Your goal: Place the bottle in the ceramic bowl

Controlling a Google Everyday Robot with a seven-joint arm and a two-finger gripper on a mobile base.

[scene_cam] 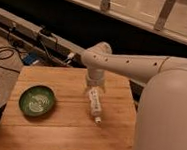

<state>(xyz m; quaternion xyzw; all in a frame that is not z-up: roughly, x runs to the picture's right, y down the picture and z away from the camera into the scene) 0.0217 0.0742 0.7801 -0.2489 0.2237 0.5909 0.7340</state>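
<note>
The slim white bottle point(95, 105) lies on the wooden table point(61, 126), right of centre, with its pale cap pointing toward the front edge. My gripper point(93, 91) is right above the bottle's far end, reaching down from the white arm that comes in from the right. The green ceramic bowl point(36, 100) with a whitish swirl inside sits on the table's left part, well apart from the bottle and the gripper. It holds nothing.
Black cables point(3, 55) and a rail with boxes run behind the table at the left. My white arm and body point(168, 112) fill the right side. The table's front edge is near the bottom of the view.
</note>
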